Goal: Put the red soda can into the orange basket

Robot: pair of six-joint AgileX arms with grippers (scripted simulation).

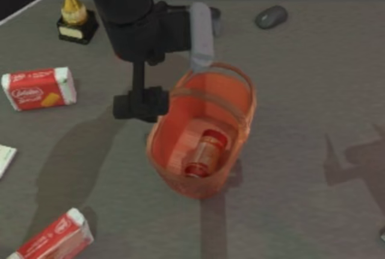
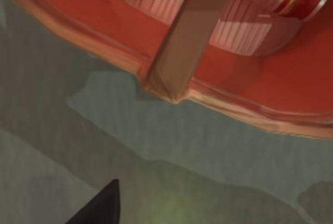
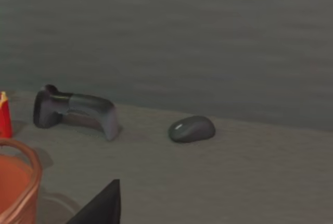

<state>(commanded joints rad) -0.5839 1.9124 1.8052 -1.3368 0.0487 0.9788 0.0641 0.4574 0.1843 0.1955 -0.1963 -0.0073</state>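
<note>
While the tabletop [image 1: 301,90] carries every item, the largest is the left arm, reaching from the far edge with its left claw [image 1: 141,106] hanging just left of the basket rim; whether it is spread or pressed together cannot be told, and it holds nothing visible.

Item 2: the orange basket [image 1: 234,93], oval, smooth, arched handle, standing near the tabletop's middle.

Item 3: the scanner [image 1: 201,33], grey, lying just beyond the basket.

Item 4: 2 red-white biscuit packs, 1 at the left [image 1: 39,88], 1 at the near left corner [image 1: 54,238].

Item 5: the trophy [image 1: 75,15], gold on a black base, far left.

Item 6: the red soda can [image 1: 206,153], lying on its side inside the basket, long axis running diagonally, 1 end toward the near left, the other toward the far right.

Item 7: the mouse [image 1: 271,16], dark grey, far right of the scanner.

The right claw [image 3: 99,208] shows only a dark tip in its wrist view; its state cannot be told.
</note>
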